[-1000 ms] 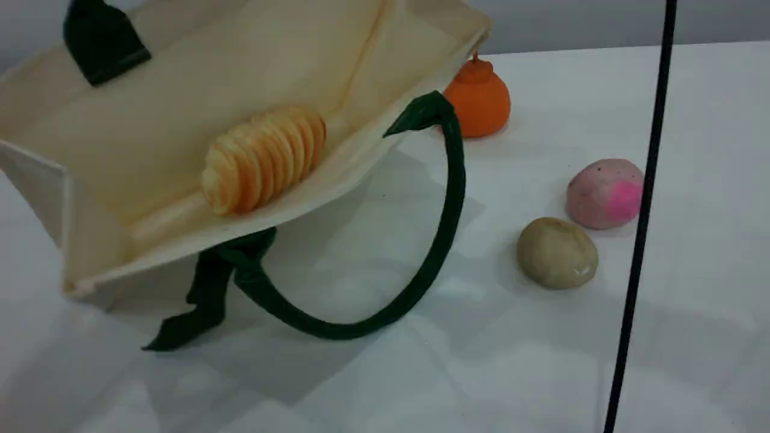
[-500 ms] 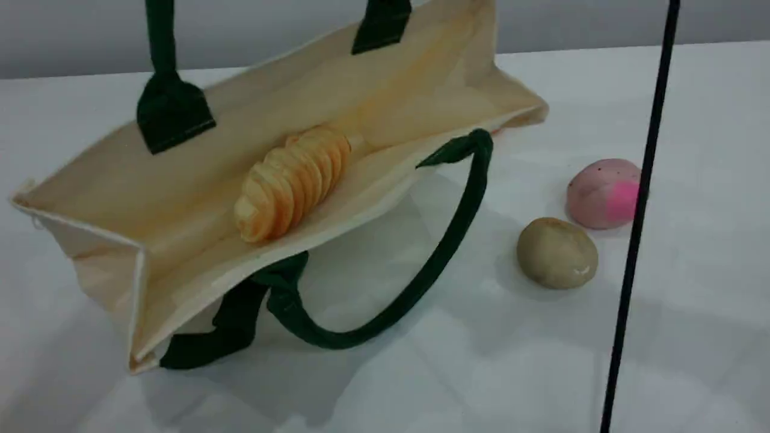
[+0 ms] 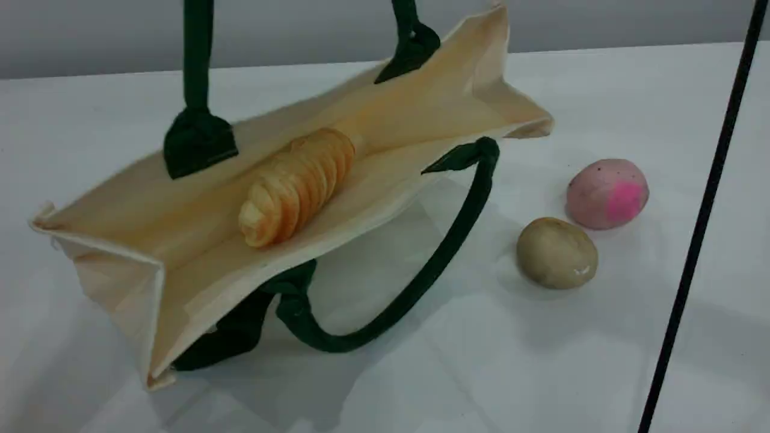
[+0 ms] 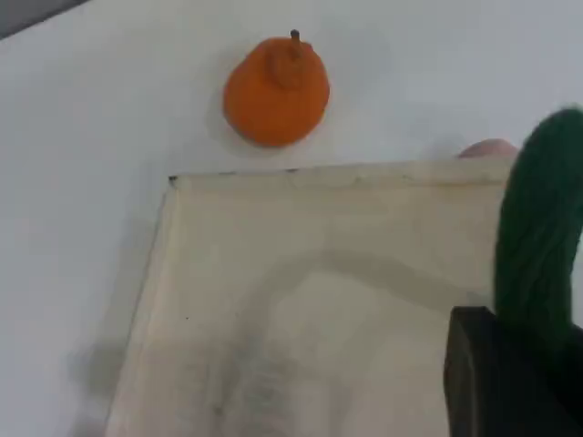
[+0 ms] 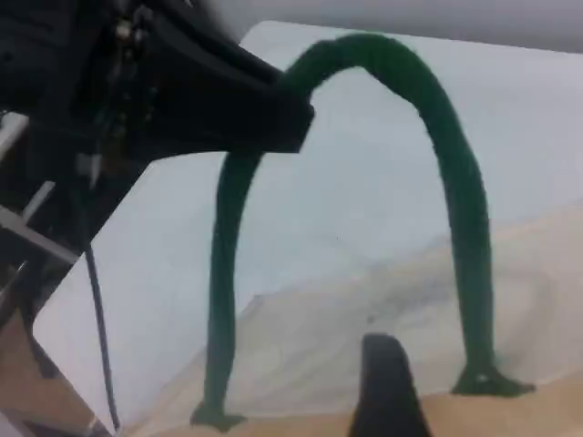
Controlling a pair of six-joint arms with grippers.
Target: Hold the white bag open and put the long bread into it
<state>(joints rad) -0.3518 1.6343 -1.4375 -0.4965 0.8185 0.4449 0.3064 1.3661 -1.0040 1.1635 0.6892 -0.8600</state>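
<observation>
The long bread [image 3: 295, 186] lies inside the white bag [image 3: 114, 282], whose mouth gapes open on the worktop [image 3: 541, 361]. The left pincer [image 5: 290, 96] is clamped on the bag's upper handle [image 3: 197, 60], holding that side up; how wide the right pincer [image 5: 387, 391] stands cannot be told. A pink bun [image 3: 607, 193] and an olive bun [image 3: 556, 252] sit nearby.

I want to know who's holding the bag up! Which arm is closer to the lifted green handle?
Left. The left fingers are shut on the handle at the top of its loop; the right fingers are off to one side, not touching it.
</observation>
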